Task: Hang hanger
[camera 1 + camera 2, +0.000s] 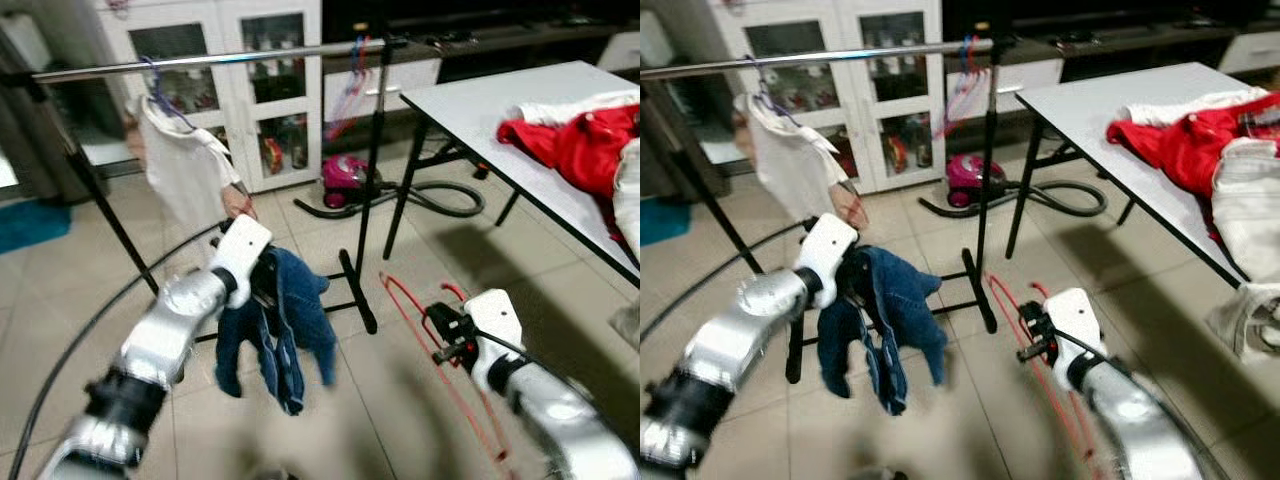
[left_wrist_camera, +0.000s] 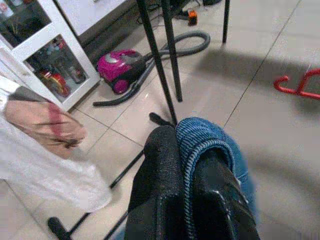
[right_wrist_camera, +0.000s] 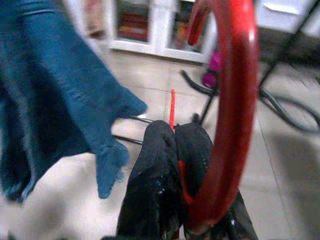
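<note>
My left gripper [image 1: 268, 278] is shut on a blue denim garment [image 1: 290, 330] that hangs down from it above the tiled floor; in the left wrist view the denim [image 2: 200, 137] is pinched between the black fingers [image 2: 160, 190]. My right gripper [image 1: 440, 335] is shut on a red hanger [image 1: 425, 330], held low in front of the table. The red hanger's hook [image 3: 235, 100] curves up past the black fingers [image 3: 160, 170]. A metal clothes rail [image 1: 200, 60] crosses at the top, with a white garment [image 1: 185, 165] hanging on it.
A white table [image 1: 480, 110] with red and white clothes [image 1: 575, 140] stands to the right. The rack's black post and foot [image 1: 375, 180] are straight ahead. A pink vacuum cleaner [image 1: 345, 178] with its hose lies by the white glass cabinet [image 1: 250, 90]. More hangers [image 1: 352, 85] hang at the rail's right end.
</note>
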Controlling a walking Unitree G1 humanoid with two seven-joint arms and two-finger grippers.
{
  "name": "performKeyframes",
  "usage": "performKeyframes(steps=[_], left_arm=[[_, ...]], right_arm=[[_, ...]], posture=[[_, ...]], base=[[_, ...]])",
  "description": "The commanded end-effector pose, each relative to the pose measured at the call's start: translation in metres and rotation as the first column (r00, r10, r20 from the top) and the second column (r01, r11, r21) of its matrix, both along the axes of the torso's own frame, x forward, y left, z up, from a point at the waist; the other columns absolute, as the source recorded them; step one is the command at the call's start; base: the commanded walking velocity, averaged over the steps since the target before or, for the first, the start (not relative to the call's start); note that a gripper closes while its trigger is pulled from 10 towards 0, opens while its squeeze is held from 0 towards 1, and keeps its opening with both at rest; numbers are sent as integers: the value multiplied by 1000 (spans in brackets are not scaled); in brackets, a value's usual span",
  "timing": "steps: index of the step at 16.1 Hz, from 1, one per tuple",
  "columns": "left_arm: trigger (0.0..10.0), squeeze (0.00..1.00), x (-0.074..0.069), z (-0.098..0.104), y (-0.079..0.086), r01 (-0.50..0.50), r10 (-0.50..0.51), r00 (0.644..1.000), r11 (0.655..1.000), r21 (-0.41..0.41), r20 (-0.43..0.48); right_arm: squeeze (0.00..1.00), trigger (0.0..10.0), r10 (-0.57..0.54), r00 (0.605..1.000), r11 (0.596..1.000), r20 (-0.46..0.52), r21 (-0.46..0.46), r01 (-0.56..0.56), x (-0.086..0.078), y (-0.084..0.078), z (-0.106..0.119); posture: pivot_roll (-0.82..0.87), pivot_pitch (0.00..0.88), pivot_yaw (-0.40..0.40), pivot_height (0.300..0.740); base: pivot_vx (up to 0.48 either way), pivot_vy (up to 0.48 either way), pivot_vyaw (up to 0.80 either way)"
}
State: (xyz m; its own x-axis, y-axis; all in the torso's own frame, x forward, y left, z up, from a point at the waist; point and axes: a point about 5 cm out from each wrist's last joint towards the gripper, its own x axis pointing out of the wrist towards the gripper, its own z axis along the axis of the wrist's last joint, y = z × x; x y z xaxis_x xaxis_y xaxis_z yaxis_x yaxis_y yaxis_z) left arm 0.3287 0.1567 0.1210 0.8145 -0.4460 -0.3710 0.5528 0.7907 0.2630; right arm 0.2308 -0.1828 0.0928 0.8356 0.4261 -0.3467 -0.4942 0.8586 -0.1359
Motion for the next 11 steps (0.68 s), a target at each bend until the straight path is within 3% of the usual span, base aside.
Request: performKeyframes(steps=[1,3,4,5,7,9,11], left_arm=[[10000,0,7,14,-2,34,-35,998,999,14,44],[10000,0,19,25,-3,48,-48,999,999,15,11],[10000,0,21,27,-4,50,-50,999,999,4,3],[10000,0,27,34,-10,57,-57,998,997,-43,6],[10000,0,35,40,-23,35,-38,999,989,-141,-19],[10000,0,42,45,-34,13,-26,997,983,-185,-67],[10000,0,46,49,-35,27,-40,997,985,-173,-73]], right_arm=[[0,10000,102,994,995,27,2,-102,1,7,11],[0,10000,281,960,960,-12,-8,-281,-3,15,26],[0,10000,315,949,949,-25,-6,-315,-4,17,28],[0,10000,370,927,928,-63,-21,-372,-7,21,30],[0,10000,351,931,933,-99,-47,-356,-1,28,24],[0,10000,295,944,949,-147,-69,-307,5,36,13],[0,10000,280,947,955,-157,-51,-291,4,40,13]], posture=[[71,0,24,740],[81,0,2,740],[83,0,0,740],[83,5,1,740],[86,51,13,740],[91,113,23,740],[89,134,31,740]], base=[[0,0,0],[0,0,0],[0,0,0],[0,0,0],[0,0,0],[0,0,0],[0,0,0]])
